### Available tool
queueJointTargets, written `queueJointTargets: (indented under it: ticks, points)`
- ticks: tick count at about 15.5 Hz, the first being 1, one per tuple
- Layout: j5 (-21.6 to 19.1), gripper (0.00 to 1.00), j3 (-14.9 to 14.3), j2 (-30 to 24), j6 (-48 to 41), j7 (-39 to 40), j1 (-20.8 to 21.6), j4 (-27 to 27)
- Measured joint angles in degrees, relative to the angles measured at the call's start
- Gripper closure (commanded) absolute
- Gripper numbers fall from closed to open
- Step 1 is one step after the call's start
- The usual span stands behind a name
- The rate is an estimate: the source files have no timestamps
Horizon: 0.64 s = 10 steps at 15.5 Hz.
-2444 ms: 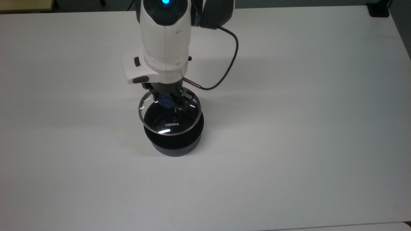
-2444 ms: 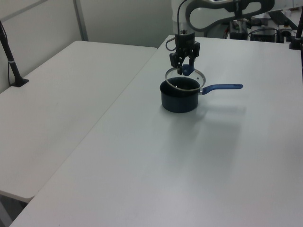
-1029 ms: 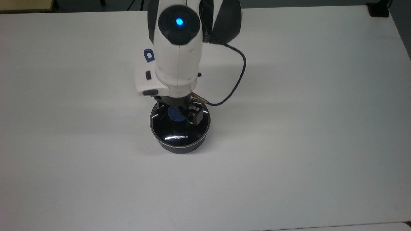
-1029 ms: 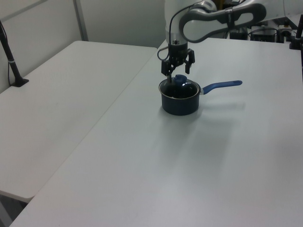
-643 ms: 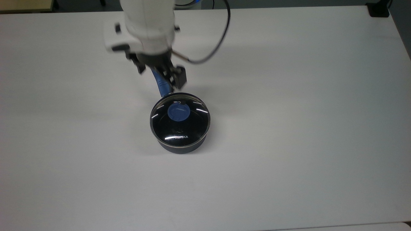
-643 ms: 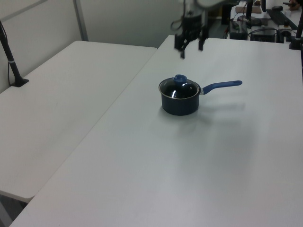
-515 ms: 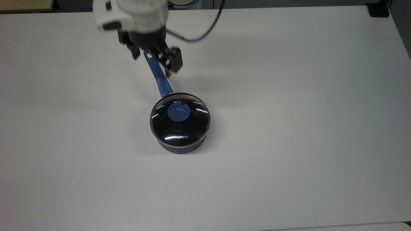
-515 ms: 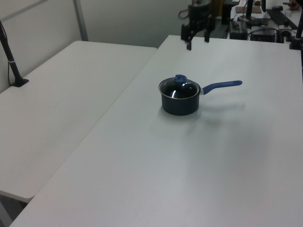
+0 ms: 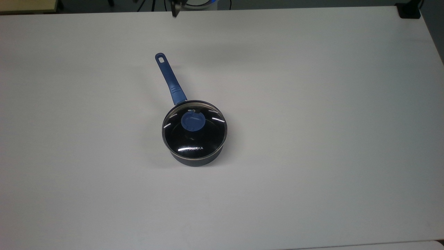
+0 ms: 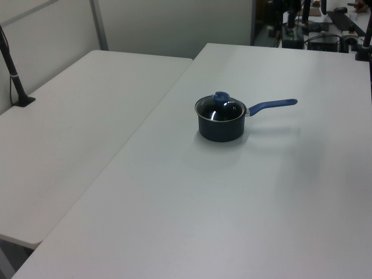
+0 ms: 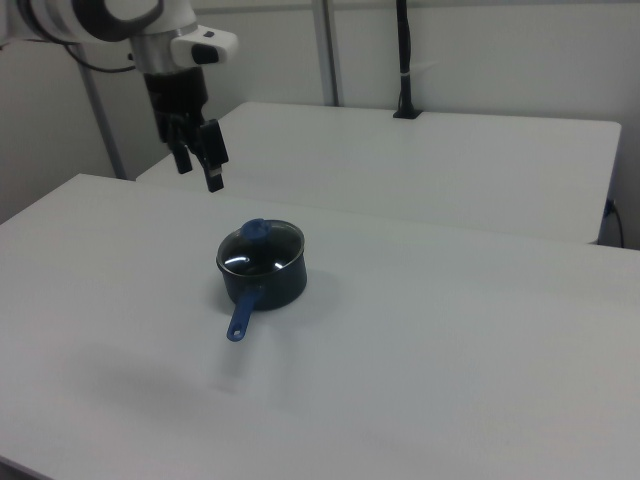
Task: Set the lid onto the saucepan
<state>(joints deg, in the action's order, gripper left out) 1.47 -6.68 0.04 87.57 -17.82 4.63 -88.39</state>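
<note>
lid (image 9: 194, 130) sits flat on the pan (image 9: 195, 158), steel rim matching the pan's rim all round, blue knob (image 9: 193, 122) up at the centre. we judge the task done: the glass rests square because it is seated on the rim, with nothing holding it. the pan stands near the middle of the table (image 9: 312, 139), its handle (image 9: 169, 78) pointing toward the top view's upper left.

our gripper (image 11: 198, 155) hangs above the table in the right view, up and to the right view's left of the pan and well apart from it, fingers spread and empty. we read that as a hand that has no more work here.

through the glass we see a dark interior and glare; the white lettering is too small for us to read with confidence.
</note>
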Motion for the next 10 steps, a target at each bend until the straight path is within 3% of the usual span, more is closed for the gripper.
queueJointTargets:
  ticks: [2,6,10]
  points:
    - [0.0,0.00,0.2,-1.4,0.0,5.1,-0.4,-1.6]
    - [0.0,0.00,3.3,-1.4,1.9,15.4,-5.4,-2.2]
    - [0.0,0.00,3.9,-1.0,4.2,17.2,-6.1,-2.4]
